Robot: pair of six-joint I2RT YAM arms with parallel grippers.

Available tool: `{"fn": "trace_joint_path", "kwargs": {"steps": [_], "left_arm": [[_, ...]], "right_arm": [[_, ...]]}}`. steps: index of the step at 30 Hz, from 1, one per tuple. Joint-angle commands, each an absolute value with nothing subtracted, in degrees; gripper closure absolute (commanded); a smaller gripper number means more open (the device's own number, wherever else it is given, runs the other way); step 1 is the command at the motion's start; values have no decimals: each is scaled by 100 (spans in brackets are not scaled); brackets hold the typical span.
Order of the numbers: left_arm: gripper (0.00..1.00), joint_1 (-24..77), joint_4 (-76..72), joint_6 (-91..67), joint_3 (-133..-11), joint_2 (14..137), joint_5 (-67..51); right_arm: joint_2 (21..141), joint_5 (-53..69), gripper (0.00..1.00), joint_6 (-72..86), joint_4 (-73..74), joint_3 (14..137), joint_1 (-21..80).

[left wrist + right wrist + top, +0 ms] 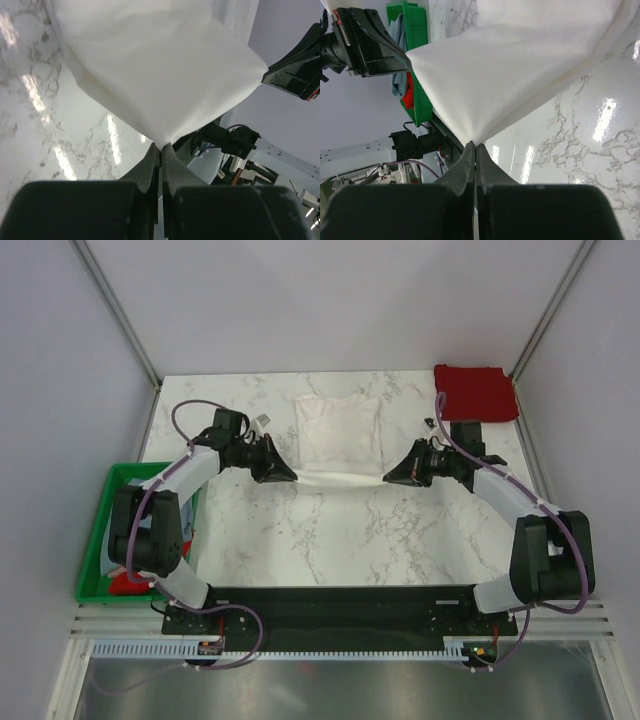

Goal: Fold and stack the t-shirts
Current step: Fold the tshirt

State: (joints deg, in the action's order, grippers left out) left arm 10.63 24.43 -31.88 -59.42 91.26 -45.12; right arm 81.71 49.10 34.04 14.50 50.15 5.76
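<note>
- Left pincer [160, 146] was pinched shut on one near corner of the white shirt [338, 430].
- Right pincer [473, 144] gripped the other corner; the hem hung taut between them.
- Rest of the shirt lay on the table [300, 530] beyond both.
- Dark red shirt [475, 392] sat folded beyond the right pincer.
- Green crate [95, 540] stood to the left of the left pincer.

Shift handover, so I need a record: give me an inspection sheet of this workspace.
Surface: marble table, glossy.
Job's things: white shirt, near edge lifted; dark red shirt folded, far right corner; red cloth in crate.
Clutter: crate at left.
Grippers: left gripper, right gripper: fingers shut on white shirt's near corners.
Cables: purple cables looped along both arms.
Surroundings: white walls, metal frame.
</note>
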Motion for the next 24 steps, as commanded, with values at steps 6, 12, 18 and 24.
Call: {"fn": "trace_joint_path", "kwargs": {"steps": [6, 12, 18, 24], "left_arm": [[98, 1028, 2584, -2137, -8678, 10826, -4219], [98, 1002, 2742, -1697, -11238, 12530, -3964], [97, 1011, 2384, -1529, -13226, 14158, -3473], [41, 1002, 1951, -1565, -13632, 14591, -2402]], "right_arm": [[9947, 4808, 100, 3445, 545, 6947, 369], [11635, 4764, 100, 3349, 343, 9191, 343], [13471, 4404, 91, 3243, 229, 11335, 343], [14547, 3894, 54, 2936, 62, 12639, 317]]}}
